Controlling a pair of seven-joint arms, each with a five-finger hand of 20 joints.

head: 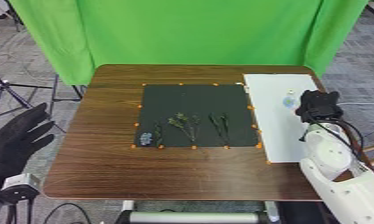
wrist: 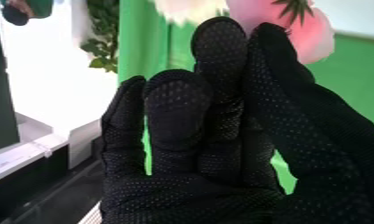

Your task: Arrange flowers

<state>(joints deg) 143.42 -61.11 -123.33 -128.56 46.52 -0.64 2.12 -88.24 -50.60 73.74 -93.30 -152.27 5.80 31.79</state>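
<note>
Fingers of the right robot hand (head: 318, 104) are curled in, thumb close alongside; whether they touch anything I cannot tell. The left robot hand (head: 15, 145) is loosely spread beside the tabletop (head: 183, 175). In the head view, blue blossoms (head: 146, 139) and leafy sprigs (head: 180, 121) lie on a dark mat (head: 179, 97); the right wrist view has a pink blossom (wrist: 317, 41) beyond the fingertips.

Soft, even light spreads over the table (head: 86, 170) in the head view, and there's the white board (head: 270, 110), shining brightest beside the dark mat (head: 170, 102)! Gentle shadows line the folds of the green curtain (head: 192, 30). Over to the right wrist view: a white expanse (wrist: 63, 75) glares, nearly detail-free, and the pale flower (wrist: 190, 9) washes out towards white!
</note>
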